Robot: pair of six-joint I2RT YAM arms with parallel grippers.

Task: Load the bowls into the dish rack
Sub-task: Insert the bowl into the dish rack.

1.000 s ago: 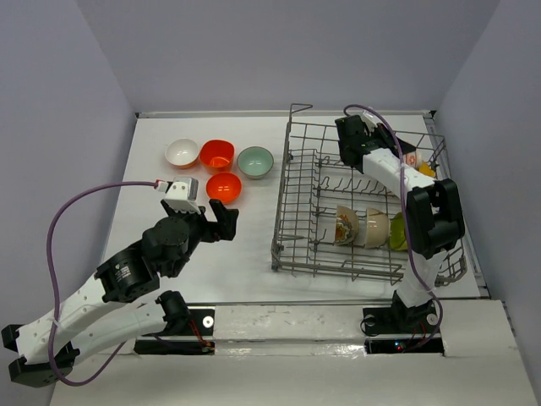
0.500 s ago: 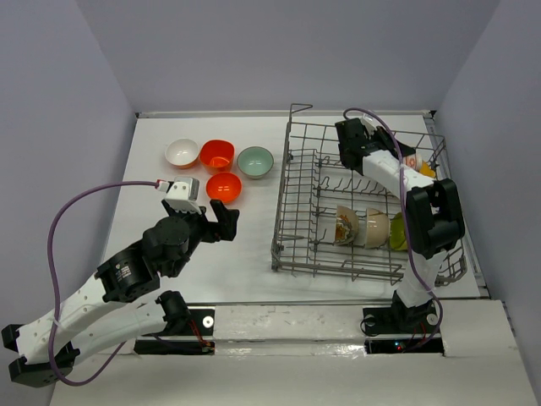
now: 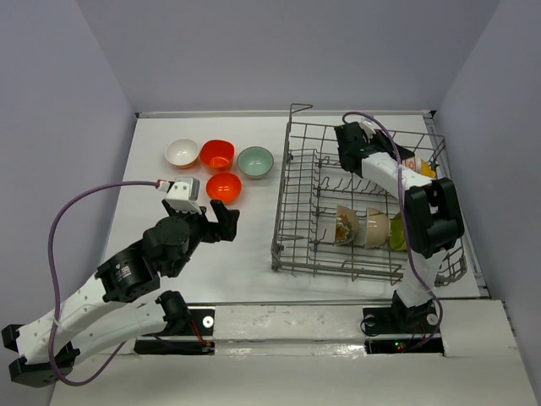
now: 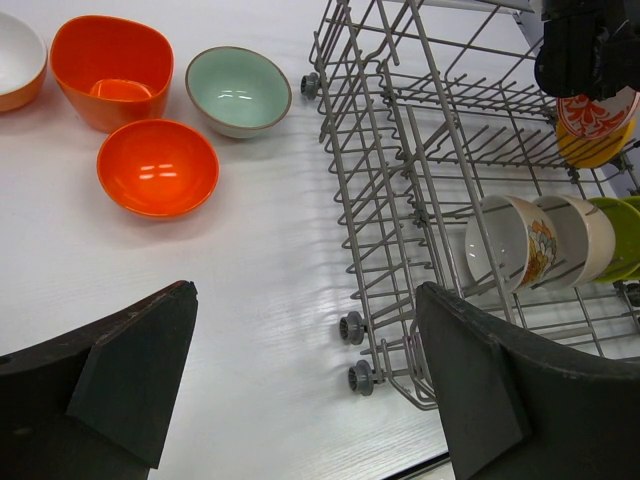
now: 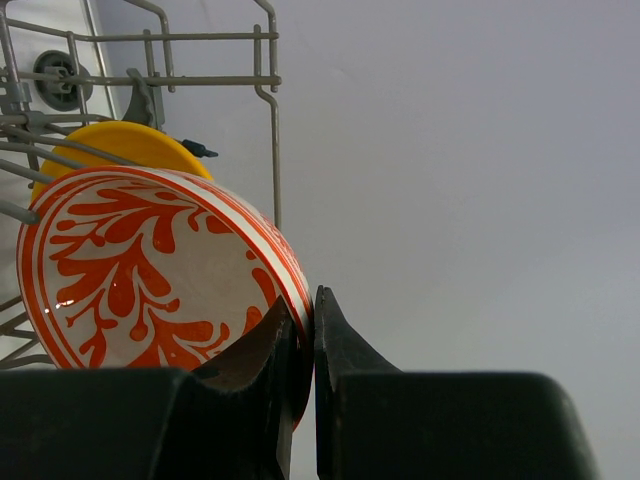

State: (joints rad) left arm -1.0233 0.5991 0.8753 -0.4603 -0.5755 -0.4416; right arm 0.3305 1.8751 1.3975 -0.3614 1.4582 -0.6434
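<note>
My right gripper is shut on the rim of a white bowl with a red pattern, which is held on edge at the far right of the dish rack. A yellow bowl stands just behind it. Three more bowls stand in the rack's near row: patterned white, cream and lime green. On the table to the left lie a white, an orange, a teal and a red-orange bowl. My left gripper hangs open and empty above the table, near the red-orange bowl.
The rack's left wall with its small wheels stands close to my left gripper's right finger. Grey walls enclose the white table on three sides. The rack's upright tines and tall back corner surround my right gripper.
</note>
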